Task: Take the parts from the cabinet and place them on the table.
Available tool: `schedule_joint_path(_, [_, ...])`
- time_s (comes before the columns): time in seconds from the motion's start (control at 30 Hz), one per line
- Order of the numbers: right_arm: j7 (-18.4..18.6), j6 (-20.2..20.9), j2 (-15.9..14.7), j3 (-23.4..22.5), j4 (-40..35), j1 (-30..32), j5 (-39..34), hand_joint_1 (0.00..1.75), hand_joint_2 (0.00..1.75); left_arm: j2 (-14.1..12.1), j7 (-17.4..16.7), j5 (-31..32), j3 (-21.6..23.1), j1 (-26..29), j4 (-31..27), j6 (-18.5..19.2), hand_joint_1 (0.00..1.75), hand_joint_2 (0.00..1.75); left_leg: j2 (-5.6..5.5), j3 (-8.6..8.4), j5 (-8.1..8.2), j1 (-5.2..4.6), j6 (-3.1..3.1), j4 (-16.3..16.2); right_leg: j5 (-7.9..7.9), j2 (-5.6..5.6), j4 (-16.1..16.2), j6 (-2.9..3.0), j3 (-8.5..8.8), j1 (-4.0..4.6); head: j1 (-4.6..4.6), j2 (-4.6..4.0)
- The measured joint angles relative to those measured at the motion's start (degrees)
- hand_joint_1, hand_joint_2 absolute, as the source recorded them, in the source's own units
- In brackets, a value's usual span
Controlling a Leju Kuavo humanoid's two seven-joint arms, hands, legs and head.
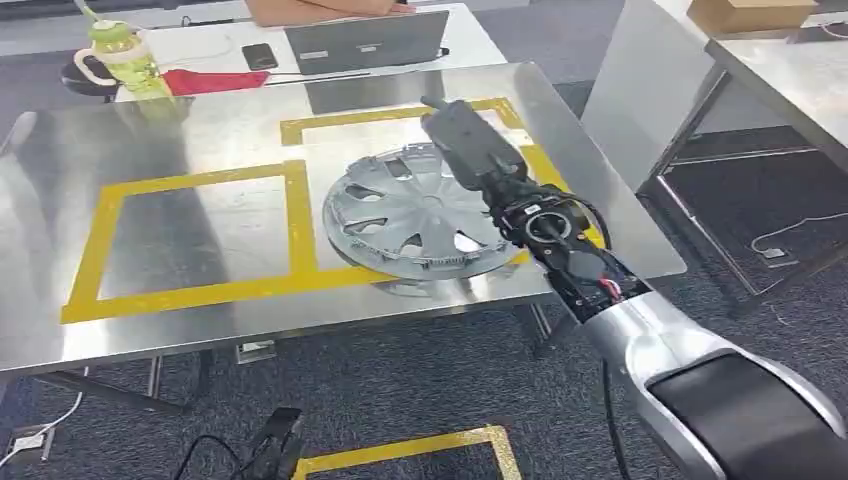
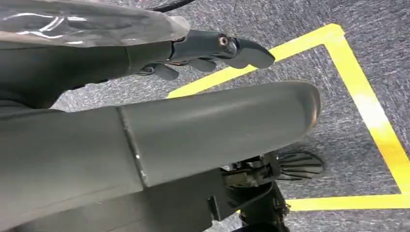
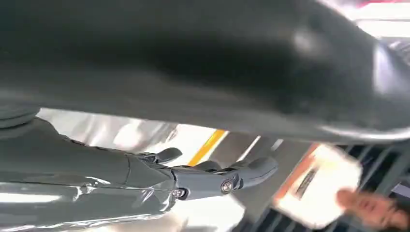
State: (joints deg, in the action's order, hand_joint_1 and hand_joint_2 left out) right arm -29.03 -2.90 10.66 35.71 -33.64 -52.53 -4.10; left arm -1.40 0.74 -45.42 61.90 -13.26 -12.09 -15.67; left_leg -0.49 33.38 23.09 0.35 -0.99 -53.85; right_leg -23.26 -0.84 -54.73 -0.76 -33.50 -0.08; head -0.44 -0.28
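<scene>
left taped box (image 1: 200, 235) – bare | hubcap (image 1: 420, 215) – fills right box

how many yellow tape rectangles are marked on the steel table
2. The smaller rectangle outlines the table's left-centre area. The larger one sits to its right and reaches farther back; the silver wheel cover and the right hand hide part of it.

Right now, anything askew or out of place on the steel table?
Yes: the silver plastic wheel cover lies across the yellow tape lines rather than inside one marked box. The right hand hovers over its far rim.
</scene>
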Motion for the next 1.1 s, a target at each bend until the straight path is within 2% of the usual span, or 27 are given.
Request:
schedule_joint_path(0.07, [-0.3, 1.2, -0.6, -1.0, -2.1, 1.1, -2.5, 0.0, 0.0, -0.1, 0.0, 0.0, 0.0, 0.1, 0.0, 0.0, 0.0, 0.0, 0.02, 0.0, 0.01, 0.0, 0.0, 0.0, 0.0, -0.01, 0.0, 0.0, -0.01, -0.01, 0.0, 0.0])
schedule_joint_path(0.37, [-0.3, 1.8, -2.4, -4.0, -8.5, 3.2, -3.0, 0.0, 0.0, -0.3, 0.0, 0.0, 0.0, 0.2, 0.0, 0.0, 0.0, 0.0, 0.01, 0.0, 0.01, 0.0, 0.0, 0.0, 0.0, 0.0, 0.0, 0.0, -0.01, 0.0, 0.02, 0.0])
schedule_joint_path(0.53, [-1.6, 4.5, -3.1, -4.9, -11.9, 4.8, -10.1, 0.0, 0.0, -0.4, 0.0, -0.2, 0.0, 0.2, 0.0, -0.1, 0.0, 0.0, 0.01, -0.01, 0.01, 0.0, 0.0, 0.0, 0.0, 0.0, 0.0, 0.0, 0.0, 0.0, 0.04, 0.0])
schedule_joint_path(0.77, [-2.5, 8.7, -5.1, -4.9, -20.4, 10.2, -21.9, 0.0, 0.0, -0.5, 0.0, -0.2, 0.0, 0.5, 0.0, -0.2, 0.0, 0.0, 0.02, 0.0, 0.05, 0.0, 0.01, 0.0, -0.01, -0.01, 0.0, 0.0, -0.01, 0.0, 0.02, 0.0])
schedule_joint_path(1.03, [-2.8, 10.7, -7.6, -5.5, -28.9, 15.4, -27.9, 0.0, 0.0, -0.6, 0.0, -0.2, 0.0, 0.6, 0.0, -0.5, 0.0, 0.0, 0.03, -0.01, 0.06, 0.0, 0.03, 0.0, -0.02, 0.0, 0.0, -0.01, 0.0, 0.0, 0.04, 0.0])
schedule_joint_path(1.07, [-2.8, 10.7, -7.7, -5.8, -29.8, 16.1, -28.3, 0.0, 0.0, -0.6, 0.0, -0.2, 0.0, 0.6, 0.0, -0.5, 0.0, 1.75, 0.02, -0.01, 0.06, 0.0, 0.03, 0.0, -0.02, 0.0, 0.0, -0.01, 0.0, 0.0, 0.02, 0.0])
schedule_joint_path(1.1, [-2.8, 10.8, -8.0, -6.0, -30.7, 16.8, -28.6, 0.0, 0.0, -0.6, 0.0, -0.2, 0.0, 0.6, 0.0, -0.5, 0.0, 1.75, 0.01, -0.01, 0.06, 0.0, 0.03, 0.0, -0.02, 0.01, 0.0, -0.01, 0.01, 0.0, 0.04, 0.0])
